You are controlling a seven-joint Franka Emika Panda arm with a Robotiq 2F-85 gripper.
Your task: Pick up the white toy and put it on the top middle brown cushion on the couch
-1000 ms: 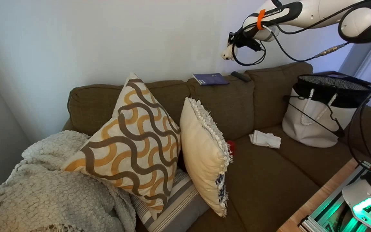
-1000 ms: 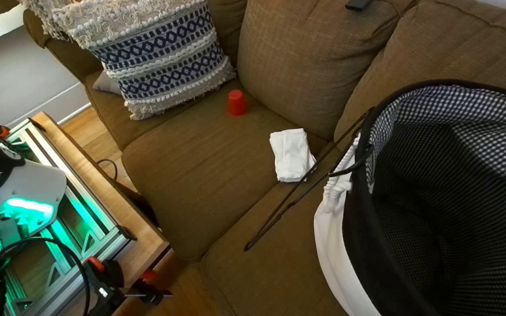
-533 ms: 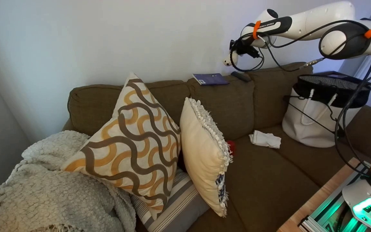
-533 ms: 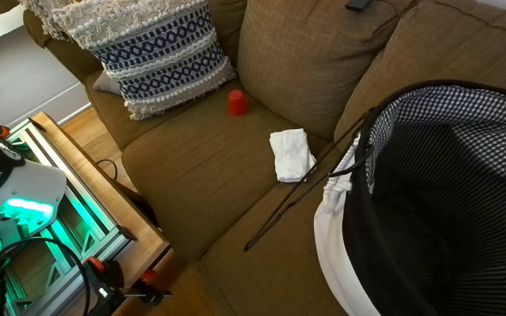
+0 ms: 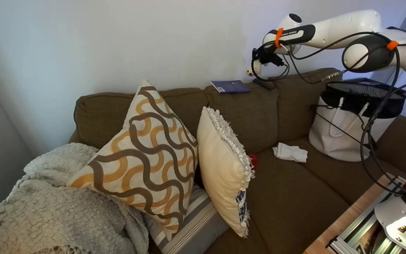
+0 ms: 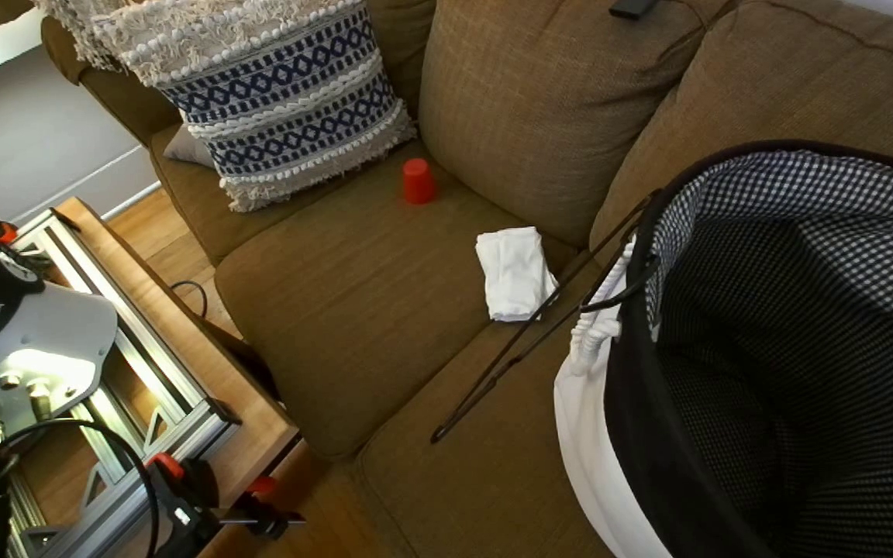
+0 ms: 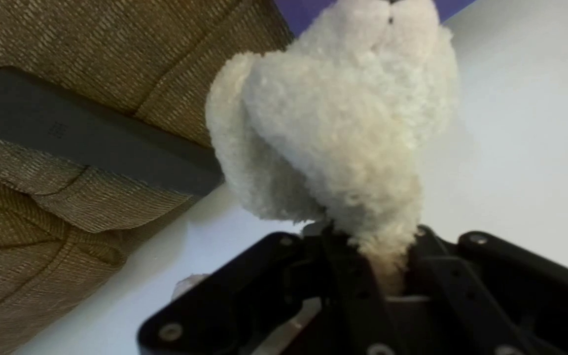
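The white toy (image 5: 250,71) is a fuzzy cream-white soft toy with a dark nose. My gripper (image 5: 258,60) is shut on it and holds it above the back of the olive-brown couch (image 5: 294,187). In the wrist view the toy (image 7: 353,118) sticks out from between the fingertips (image 7: 375,241), and its narrow end is pinched. The top middle brown cushion (image 5: 256,113) is below the toy; it also shows in an exterior view (image 6: 539,108). The gripper and toy are out of view there.
A purple book (image 5: 229,86) and a dark remote (image 5: 263,84) lie on the middle cushion's top. Throw pillows (image 5: 150,151) stand at one side, a white basket (image 5: 344,130) with a hanger at the other. A white cloth (image 6: 516,271) and red cup (image 6: 418,182) are on the seat.
The arm has come down with the toy still in the gripper, closer to the couch back. The robot base light has turned from green to white.
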